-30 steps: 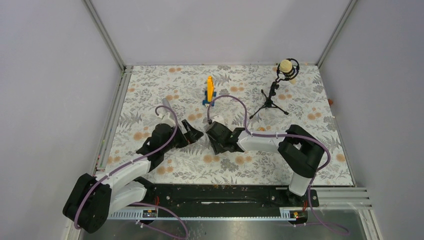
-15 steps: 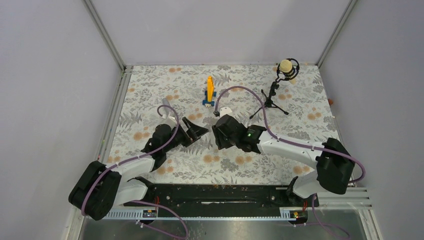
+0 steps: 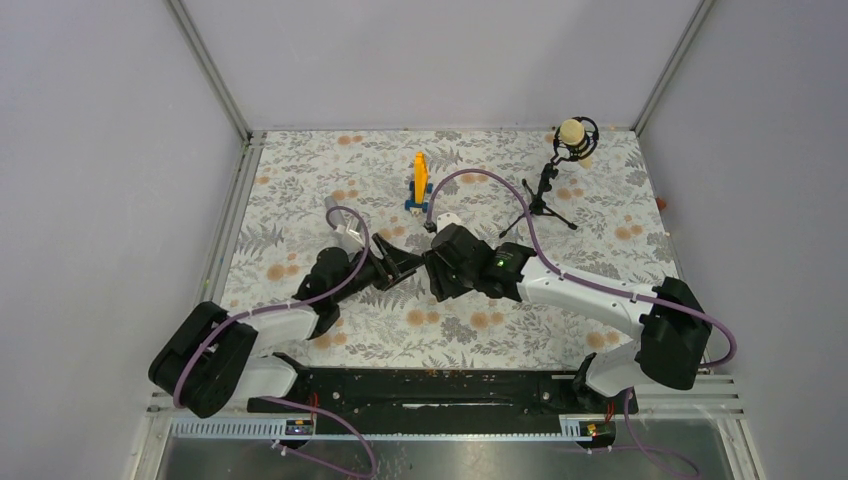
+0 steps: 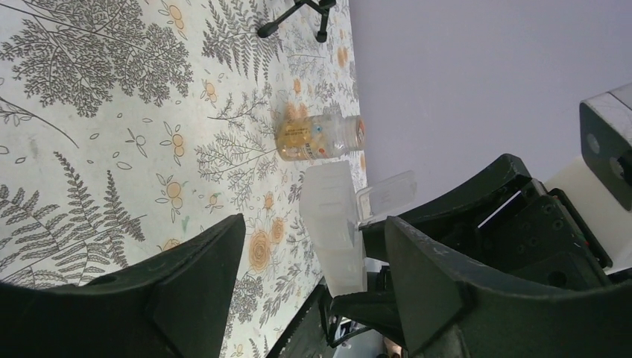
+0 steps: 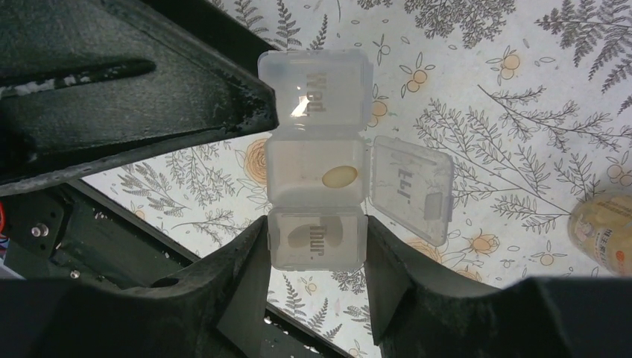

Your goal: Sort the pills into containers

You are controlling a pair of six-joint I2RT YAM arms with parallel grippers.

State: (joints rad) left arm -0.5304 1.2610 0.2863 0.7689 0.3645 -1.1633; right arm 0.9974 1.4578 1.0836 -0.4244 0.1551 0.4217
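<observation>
Pill organiser [image 5: 305, 153], the translucent plastic strip of three lidded compartments: where have you got it?

I hold it over the floral tablecloth [image 3: 300, 170] at mid-table, with the right gripper [image 5: 316, 250] clamped on its Thur end. In my right wrist view its long axis runs 12 to 6, with Wed at 12. The middle compartment is open, its clear lid flap [image 5: 411, 186] swung out to 3 o'clock. One tan oval pill [image 5: 340, 176] lies inside.

And the left arm?

The left gripper [image 4: 313, 246] has its jaws spread and nothing in them. From its own camera the strip stands near the middle of the view, long axis 12 to 6. The two fingers frame it but touch neither side. In the right wrist view those fingers come in from 10 o'clock, just beside the Wed lid.

Where are the rest of the pills?

In the closed Thur compartment and in the small see-through amber-tan jar [image 4: 320, 139], which lies on its side on the cloth beyond the strip. In the left wrist view its long axis runs 9 to 3, with the reddish end at 3. I cannot tell whether it is capped. From the right wrist it sits at 4 o'clock of the strip, well apart.

So which arm moves?

My judgement is the left, since it is free and nearest the lids. The upright orange piece on a blue base [image 3: 420, 180] at 12 o'clock and the black microphone stand [image 3: 541, 195] at 1 o'clock are well apart from both grippers.
</observation>
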